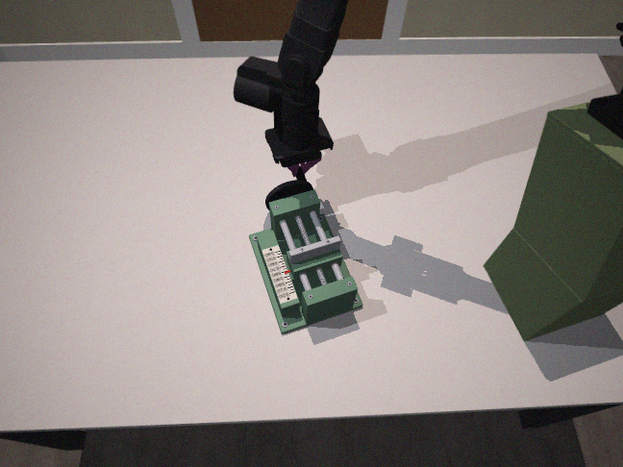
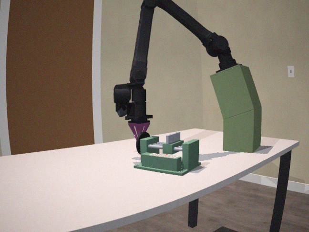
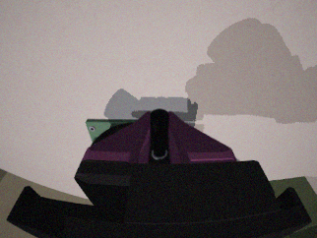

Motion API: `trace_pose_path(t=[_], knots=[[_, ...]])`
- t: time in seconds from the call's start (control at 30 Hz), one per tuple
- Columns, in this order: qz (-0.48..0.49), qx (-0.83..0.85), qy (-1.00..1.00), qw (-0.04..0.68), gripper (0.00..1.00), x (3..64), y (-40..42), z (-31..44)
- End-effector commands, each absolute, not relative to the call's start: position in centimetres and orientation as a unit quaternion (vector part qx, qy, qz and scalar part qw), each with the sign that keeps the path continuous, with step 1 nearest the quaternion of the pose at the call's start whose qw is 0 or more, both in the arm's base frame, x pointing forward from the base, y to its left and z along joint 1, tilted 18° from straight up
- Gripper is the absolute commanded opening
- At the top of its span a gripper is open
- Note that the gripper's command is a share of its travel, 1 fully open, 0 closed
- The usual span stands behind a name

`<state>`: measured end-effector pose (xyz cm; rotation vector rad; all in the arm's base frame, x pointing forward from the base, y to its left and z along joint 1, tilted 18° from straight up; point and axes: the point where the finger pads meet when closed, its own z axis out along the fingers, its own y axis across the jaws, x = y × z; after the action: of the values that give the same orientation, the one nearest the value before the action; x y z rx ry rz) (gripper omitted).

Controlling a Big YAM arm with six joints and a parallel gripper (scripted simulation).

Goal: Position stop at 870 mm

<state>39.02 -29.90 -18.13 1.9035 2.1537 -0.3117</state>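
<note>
Exterior view: beige walls [image 1: 503, 17] [image 2: 159, 62], pale table [image 1: 151, 301] [image 2: 87, 187] [image 3: 74, 54], the claw [image 1: 301, 171] [image 2: 139, 137] [image 3: 159, 117] clamped on the handwheel's black handle [image 1: 301, 176] [image 3: 158, 130].

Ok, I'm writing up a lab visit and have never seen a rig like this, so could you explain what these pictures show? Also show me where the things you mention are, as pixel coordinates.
It's one black robot arm on a green pedestal [image 1: 559, 215] [image 2: 237, 100]. Its gripper [image 1: 301, 173] [image 2: 138, 137] [image 3: 159, 117] has purple fingers, closed on the dark handle of a black handwheel [image 1: 282, 189] [image 2: 139, 147]. The first view looks down from above, the second from the side, the third from the arm's wrist. On the table [image 1: 125, 251] [image 2: 75, 184] [image 3: 49, 59] sits a green screw-driven device [image 1: 329, 299] [image 2: 190, 154] [image 3: 100, 132] with rods, a sliding stop [image 1: 315, 251] [image 2: 172, 137] and a scale [image 1: 279, 274] with a red pointer.
</note>
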Motion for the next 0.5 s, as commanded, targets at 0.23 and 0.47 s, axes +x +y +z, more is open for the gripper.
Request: trace_pose_path(t=[0.23,0.47], knots=[[-0.109,0.654,0.737,0.132,0.06,40.4,-29.6,-15.3],[-0.107,0.653,0.737,0.14,0.06,41.8,-29.6,-14.5]])
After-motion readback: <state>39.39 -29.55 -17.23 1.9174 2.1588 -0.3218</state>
